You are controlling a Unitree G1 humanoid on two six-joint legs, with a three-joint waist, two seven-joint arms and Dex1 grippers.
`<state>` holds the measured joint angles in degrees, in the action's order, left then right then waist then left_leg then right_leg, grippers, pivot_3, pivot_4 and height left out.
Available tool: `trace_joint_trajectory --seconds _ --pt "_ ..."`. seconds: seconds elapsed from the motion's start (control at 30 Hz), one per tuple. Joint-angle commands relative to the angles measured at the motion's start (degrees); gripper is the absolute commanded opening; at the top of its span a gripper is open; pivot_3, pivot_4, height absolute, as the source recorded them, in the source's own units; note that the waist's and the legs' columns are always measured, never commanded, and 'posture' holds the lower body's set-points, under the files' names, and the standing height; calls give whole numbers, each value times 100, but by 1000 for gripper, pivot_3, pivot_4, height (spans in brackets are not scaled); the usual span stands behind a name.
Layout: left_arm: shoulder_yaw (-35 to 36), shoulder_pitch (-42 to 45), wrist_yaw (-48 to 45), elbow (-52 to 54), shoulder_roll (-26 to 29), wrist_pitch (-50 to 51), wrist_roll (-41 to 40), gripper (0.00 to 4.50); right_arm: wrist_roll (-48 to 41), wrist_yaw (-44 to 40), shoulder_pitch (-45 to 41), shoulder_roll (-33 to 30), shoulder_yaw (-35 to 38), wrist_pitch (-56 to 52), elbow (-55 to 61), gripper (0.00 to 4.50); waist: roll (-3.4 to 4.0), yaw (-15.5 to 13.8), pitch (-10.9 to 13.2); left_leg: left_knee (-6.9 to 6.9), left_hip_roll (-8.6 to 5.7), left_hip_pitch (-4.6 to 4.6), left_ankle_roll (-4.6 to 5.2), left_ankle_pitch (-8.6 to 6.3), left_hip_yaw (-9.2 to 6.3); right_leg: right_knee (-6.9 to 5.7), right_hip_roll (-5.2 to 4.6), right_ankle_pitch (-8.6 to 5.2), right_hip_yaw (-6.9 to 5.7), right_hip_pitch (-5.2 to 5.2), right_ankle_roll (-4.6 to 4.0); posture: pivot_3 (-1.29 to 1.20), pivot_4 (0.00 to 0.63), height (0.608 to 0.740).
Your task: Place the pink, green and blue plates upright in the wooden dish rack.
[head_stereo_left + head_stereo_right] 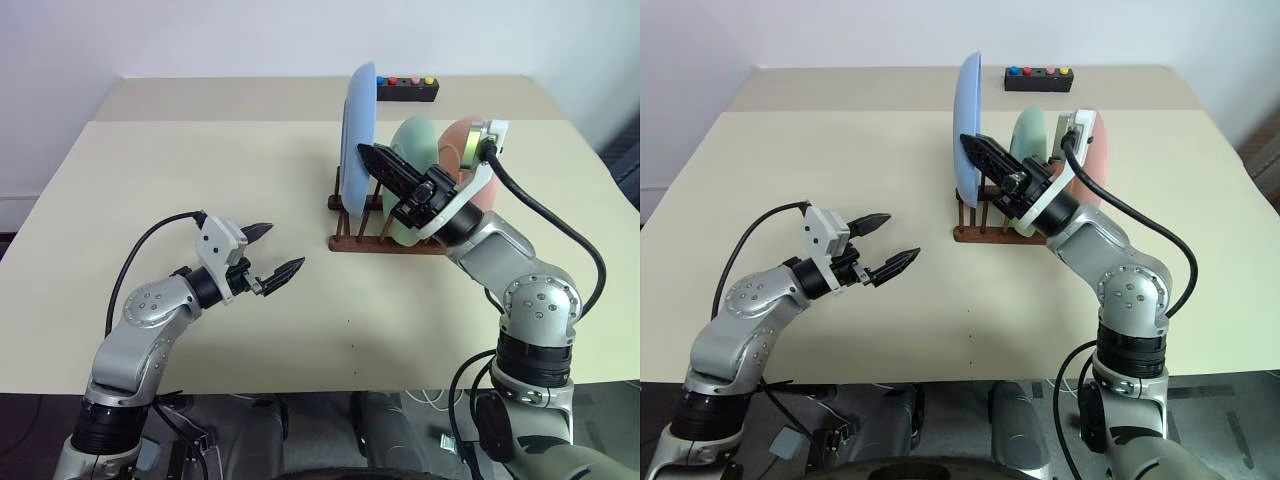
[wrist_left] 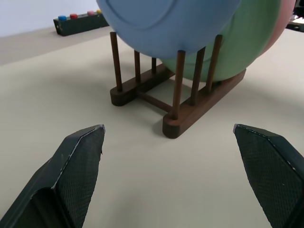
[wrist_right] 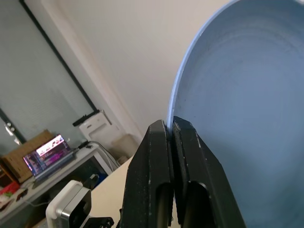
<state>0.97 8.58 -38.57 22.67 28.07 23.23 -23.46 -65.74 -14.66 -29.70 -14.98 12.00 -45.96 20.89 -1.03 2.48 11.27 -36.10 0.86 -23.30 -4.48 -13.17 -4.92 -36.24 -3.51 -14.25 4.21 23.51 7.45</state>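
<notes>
Two plates stand upright in the rack (image 1: pixel 385 238) at the far middle of the desk (image 1: pixel 200 180): the green plate and, furthest right, the pink plate. The blue plate (image 1: pixel 357 135) is still held up at the rack's left end, its lower edge just between the peg tops. My right fingers (image 1: pixel 378 160) are pressed together, their tips at the blue plate's rim. In the right wrist view the rim seems to run down into the seam between them, so I judge they are pinching its edge. My left fingers (image 1: pixel 272 253) are spread wide and hold nothing, hovering over bare desk well short of the rack, pointed at it.

I take this to be the last step: the blue plate has yet to go down between the pegs, and then only the let-go remains. Next I should lower the plate into its place, then part the right fingers and draw them back along the rim without nudging it, since the plate will stand tall and could tip out leftward. The left could wait near that open side as a stop.
</notes>
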Motion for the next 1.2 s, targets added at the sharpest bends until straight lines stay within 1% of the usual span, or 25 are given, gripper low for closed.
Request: trace_joint_trajectory --seconds 0.03,0.23,0.27,0.3,0.37,0.53,0.63,0.73,1.1,1.2 --pt "32 -28 16 221 26 -31 -35 4450 -269 88 -18 -56 152 3 35 0 0 -1 0 0 0 0 0 0 0 0 0 0 0 0 0 0 150 730" --pt "29 -1 22 210 27 -32 -29 4450 -264 134 47 -35 34 -15 23 0 0 0 0 0 0 0 0 0 0 1 0 -1 0 0 -1 0 150 730" --pt "28 4 22 203 27 -36 -25 4500 -247 138 50 -17 17 -4 14 585 0 0 0 0 0 0 0 0 0 1 0 -1 0 0 -1 0 150 730" --pt "28 6 21 198 27 -39 -22 4500 -236 141 52 -6 6 4 7 887 0 0 0 0 0 0 0 0 0 1 0 -1 1 1 -1 0 150 730" --pt "28 11 23 190 27 -41 -18 4500 -212 150 54 -2 -6 13 5 1786 0 0 0 0 0 0 0 0 0 1 0 -1 0 1 -1 0 150 730" --pt "23 18 30 188 21 -33 -17 4500 -141 150 19 -64 -25 43 62 4312 0 -1 0 0 0 -1 0 0 1 1 0 -2 1 1 -3 0 150 730" --pt "25 8 30 187 16 -35 -23 4500 -58 83 -35 -187 -61 36 176 4312 0 -2 0 0 0 -1 0 0 0 2 0 -5 0 1 -8 0 150 730" --pt "20 3 33 189 9 -35 -28 4500 294 -104 -93 -484 -225 79 329 4312 1 -3 1 0 0 -1 0 0 1 2 0 -6 1 1 -10 0 150 730" --pt "-24 30 42 168 -27 -60 -8 4500 1058 -729 -359 -1100 -412 361 459 4312 2 -6 1 0 0 -3 0 0 2 8 0 -9 1 1 -15 0 150 730" --pt "-39 48 50 132 -44 -88 24 4500 1688 -1163 -361 -1554 -471 769 648 4312 2 -12 1 0 0 -3 0 0 2 9 0 -9 0 1 -14 0 150 730"
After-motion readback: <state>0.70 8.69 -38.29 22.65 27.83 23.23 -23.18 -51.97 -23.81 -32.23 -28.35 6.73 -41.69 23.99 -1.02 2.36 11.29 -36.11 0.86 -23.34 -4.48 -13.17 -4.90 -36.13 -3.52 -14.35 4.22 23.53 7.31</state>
